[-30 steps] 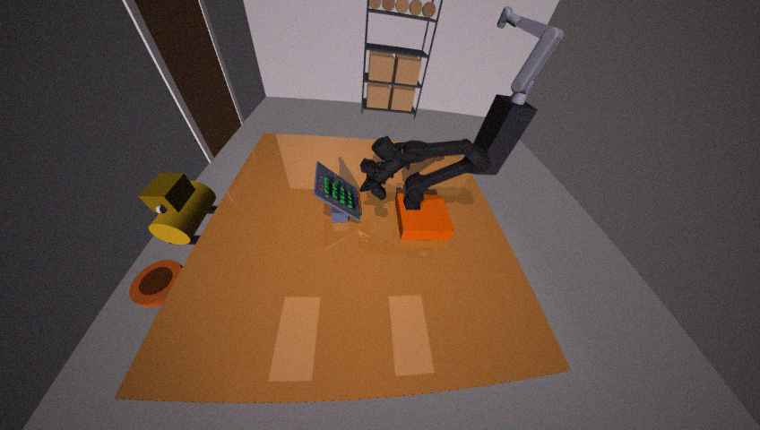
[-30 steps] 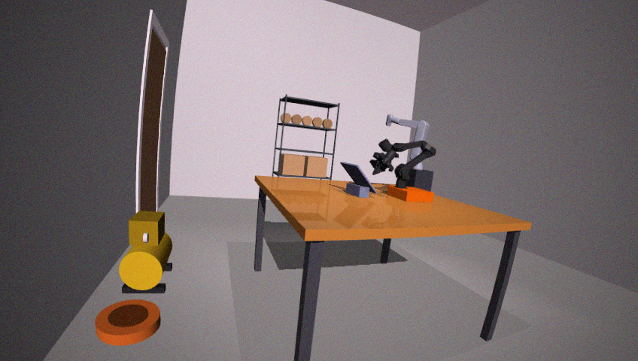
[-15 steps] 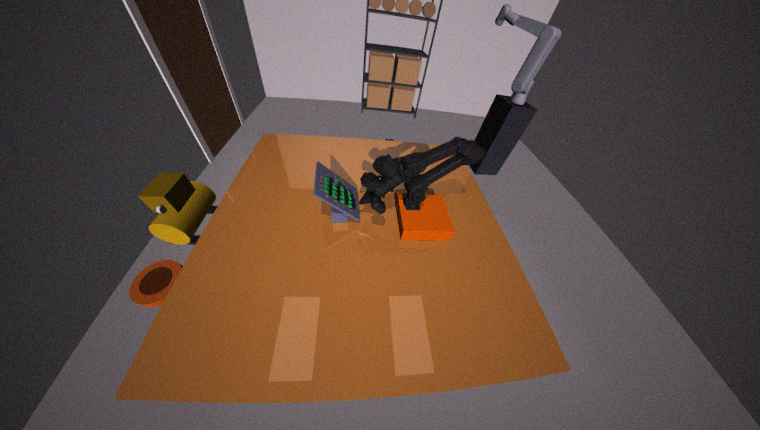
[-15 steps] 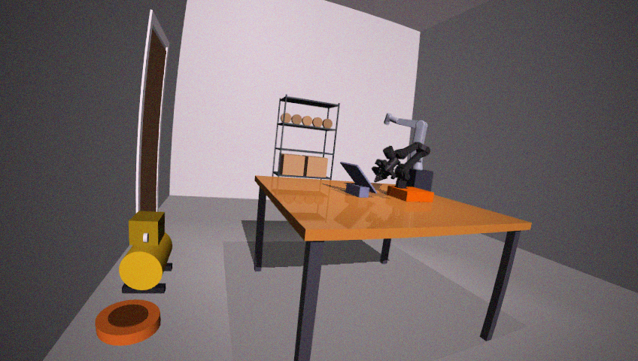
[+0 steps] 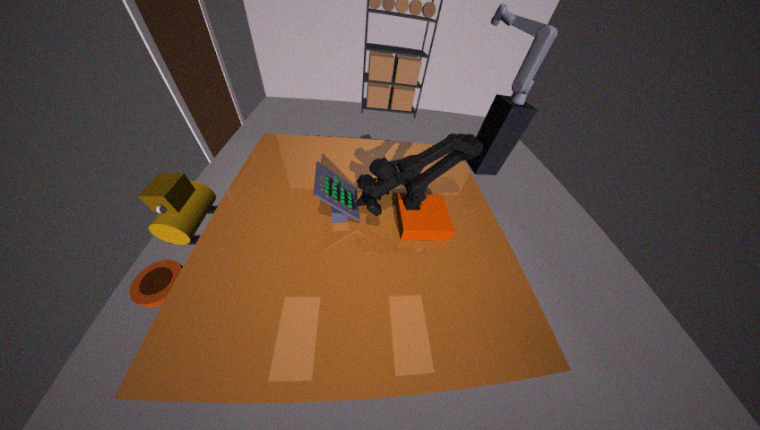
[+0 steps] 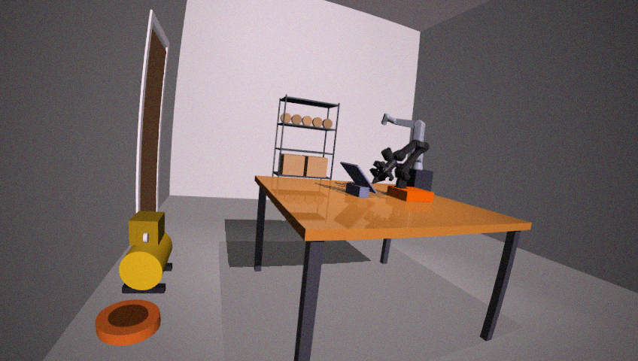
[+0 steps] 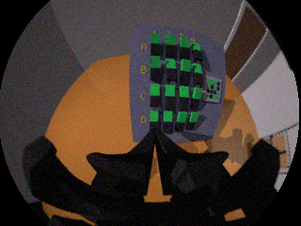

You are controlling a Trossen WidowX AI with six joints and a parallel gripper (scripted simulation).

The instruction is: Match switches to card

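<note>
Switches [image 7: 175,81] sit in a green-and-dark grid on the tilted grey panel [image 5: 334,192], just beyond the gripper [image 7: 158,141], whose jaws are closed on nothing, tips apart from the nearest row.

table: orange top [image 6: 402,223], dark legs
on it: tilted switch panel's grey stand [image 6: 356,189]; orange base block [image 6: 411,194]

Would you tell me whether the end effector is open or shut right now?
Shut: the end effector has its fingers pressed together into one point, with nothing between them, aimed at the switch panel.
</note>
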